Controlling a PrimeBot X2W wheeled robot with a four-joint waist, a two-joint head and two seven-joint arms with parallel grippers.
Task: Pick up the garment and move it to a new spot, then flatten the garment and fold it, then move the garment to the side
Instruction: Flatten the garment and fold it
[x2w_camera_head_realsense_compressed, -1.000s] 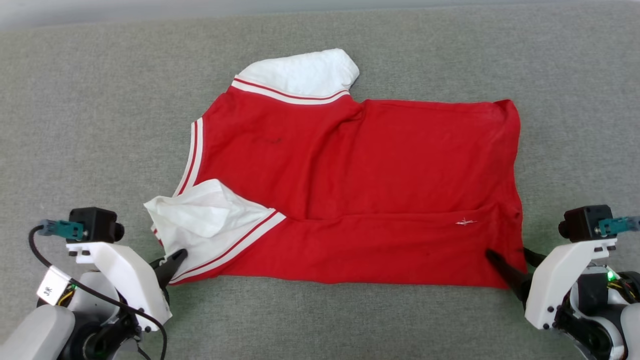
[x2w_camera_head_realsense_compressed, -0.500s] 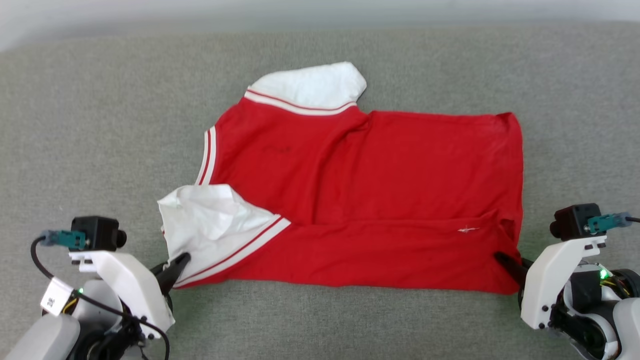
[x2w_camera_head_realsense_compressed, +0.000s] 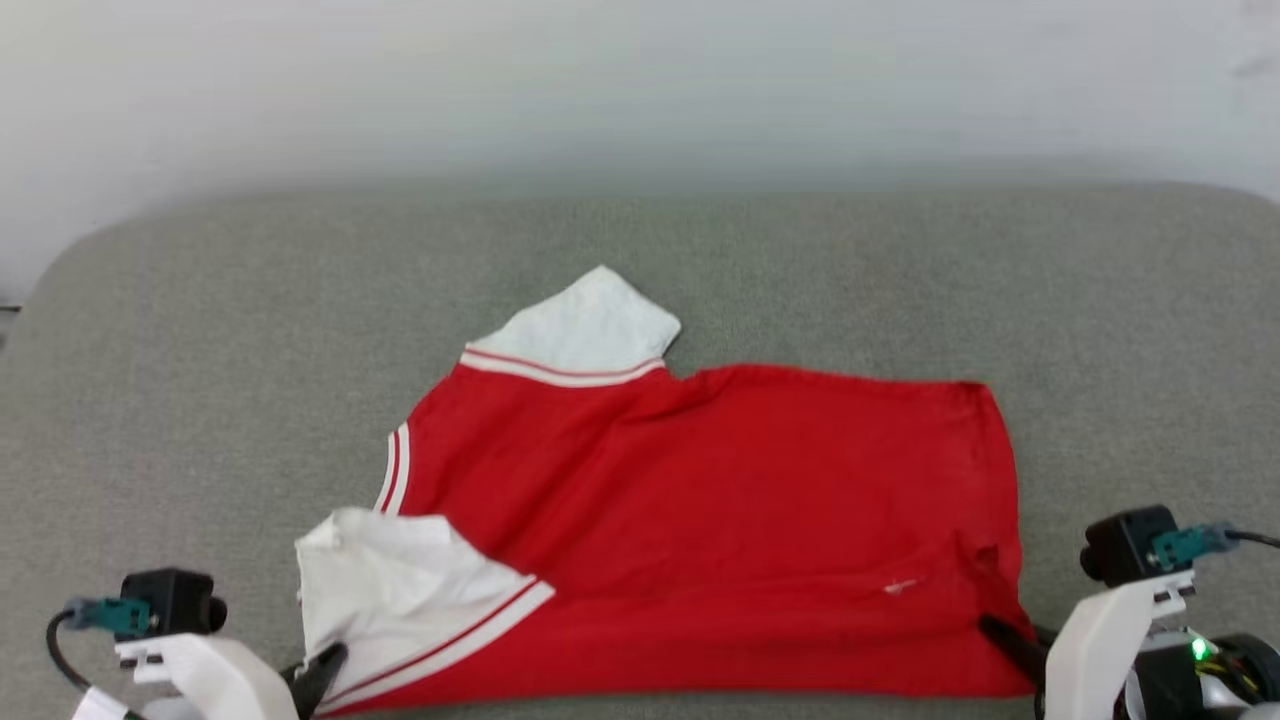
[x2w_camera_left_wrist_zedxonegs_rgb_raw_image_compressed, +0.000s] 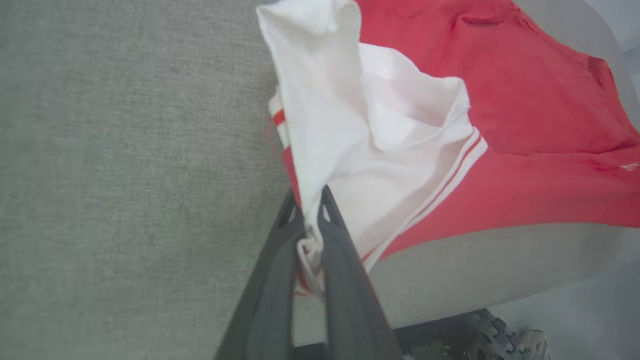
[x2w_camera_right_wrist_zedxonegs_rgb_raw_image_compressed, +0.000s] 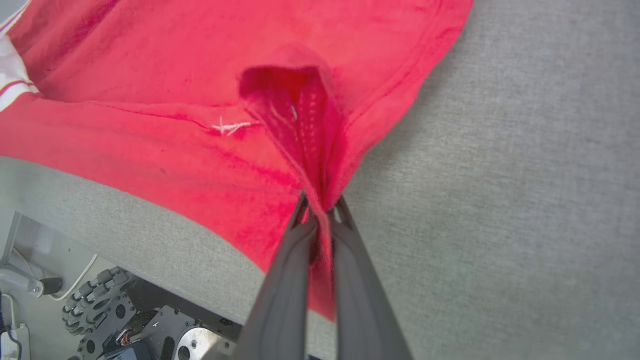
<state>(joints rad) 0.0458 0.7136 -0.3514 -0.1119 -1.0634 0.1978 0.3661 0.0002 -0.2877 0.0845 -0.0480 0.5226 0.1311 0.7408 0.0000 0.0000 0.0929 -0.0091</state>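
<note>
The garment (x2w_camera_head_realsense_compressed: 700, 520), a red jersey with white sleeves and white stripe trim, lies spread on the grey cushioned surface (x2w_camera_head_realsense_compressed: 200, 380), its plain red side up and its lettering hidden. My left gripper (x2w_camera_left_wrist_zedxonegs_rgb_raw_image_compressed: 311, 200) is shut on the near white sleeve (x2w_camera_left_wrist_zedxonegs_rgb_raw_image_compressed: 350, 165) and its red edge; it sits at the bottom left of the head view (x2w_camera_head_realsense_compressed: 325, 665). My right gripper (x2w_camera_right_wrist_zedxonegs_rgb_raw_image_compressed: 320, 204) is shut on a pinched fold of the red hem corner (x2w_camera_right_wrist_zedxonegs_rgb_raw_image_compressed: 295, 120) and shows at the bottom right of the head view (x2w_camera_head_realsense_compressed: 1005, 635). The near edge is pulled taut between them.
The far white sleeve (x2w_camera_head_realsense_compressed: 585, 325) sticks out at the back. The surface's front edge runs just under the garment's near edge, with the robot's wheeled base (x2w_camera_right_wrist_zedxonegs_rgb_raw_image_compressed: 95, 305) below it. A pale wall (x2w_camera_head_realsense_compressed: 640, 80) rises behind the surface.
The camera has tilted up, so the garment sits lower in the head view. My left gripper keeps its hold, my right has closed on the hem, and both have drawn the near edge toward the surface's front edge.
</note>
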